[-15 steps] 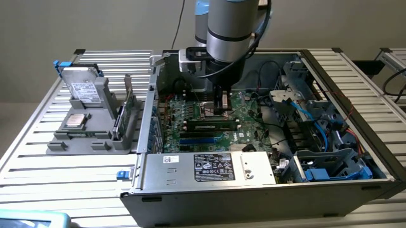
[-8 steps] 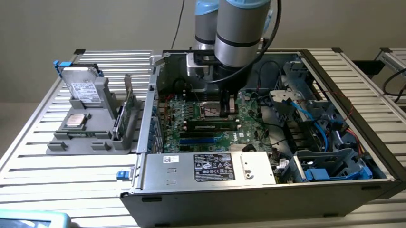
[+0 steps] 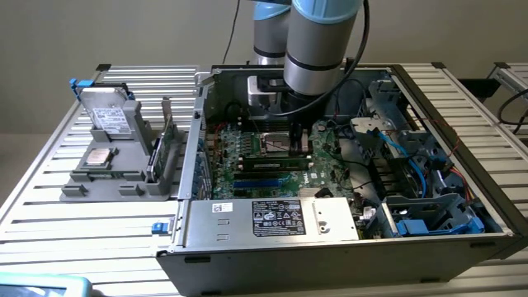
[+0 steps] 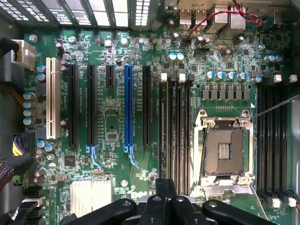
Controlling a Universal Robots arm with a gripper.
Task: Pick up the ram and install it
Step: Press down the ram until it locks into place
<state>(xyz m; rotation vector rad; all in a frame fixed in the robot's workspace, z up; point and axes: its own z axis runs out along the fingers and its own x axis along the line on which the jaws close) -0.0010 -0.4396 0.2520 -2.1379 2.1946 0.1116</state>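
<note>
The ram [image 3: 276, 164] is a narrow green stick with a pale label. It stands on edge in a memory slot on the motherboard [image 3: 247, 154], inside the open computer case. My gripper [image 3: 298, 142] hangs just behind and above it, beside the empty CPU socket [image 3: 276, 144]. In the wrist view the black fingers [image 4: 159, 201] are pressed together over the near end of the black memory slots [image 4: 176, 122], with nothing visible between them. From that angle I cannot tell the stick apart from the slots.
The case walls [image 3: 202, 124] close in on all sides. The power supply [image 3: 272, 218] sits at the front, with drive cages and blue cables [image 3: 429, 216] on the exterior view's right. A grey fixture [image 3: 107, 176] outside holds a hard drive [image 3: 107, 114], a CPU chip and a green card [image 3: 167, 145].
</note>
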